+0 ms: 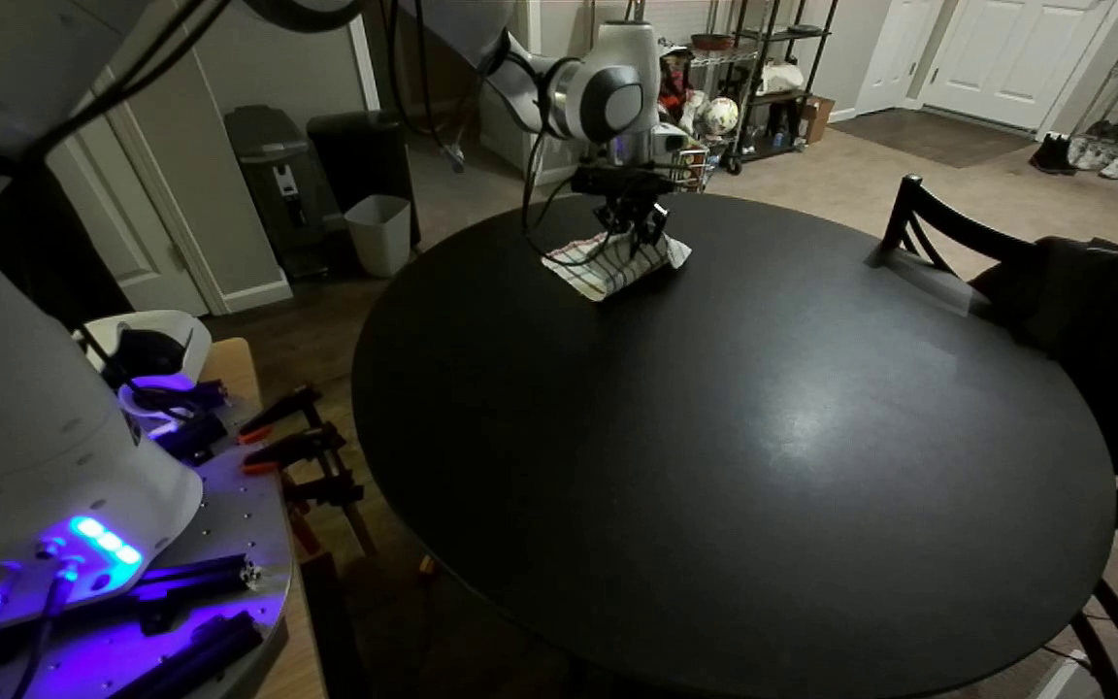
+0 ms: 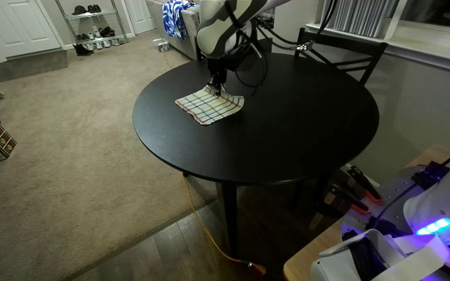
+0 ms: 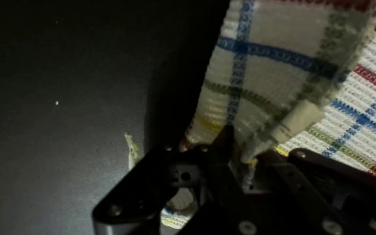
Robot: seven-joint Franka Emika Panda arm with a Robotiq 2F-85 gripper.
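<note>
We see the tool (image 3: 247,153) drawn together, its fingertips nearly meeting, with a pinch of a checked waffle-weave dishcloth (image 2: 208,108) caught between them. The dishcloth lies on a round black counter (image 2: 275,136); in an exterior view it sits toward the rim, with the tool over its far edge and the fabric peaking up to the fingertips. We can make out pale cloth crossed by blue, green, yellow and red stripes. One corner bows up off the counter, with dark shadow beneath it.

In the wrist view we find a broad flap of the dishcloth rising and curving ahead of the fingers, and another part of it spread out beyond that flap. A pale tab (image 3: 297,120) juts out beside the fingertips, too blurred for us to read. Just left of the tool in that view we notice a small yellowish-green scrap (image 3: 132,151), though we cannot tell what it is.

Beside the counter we have a black chair (image 1: 965,228) with dark clothing (image 1: 1073,291) draped over it. Farther off, in an exterior view, a blue-and-white throw (image 2: 174,17) hangs over a sofa (image 2: 186,43), and shoes (image 2: 107,42) stand on a rack (image 2: 94,15). An orange cord (image 2: 208,232) trails across the wood floor (image 2: 170,242).
</note>
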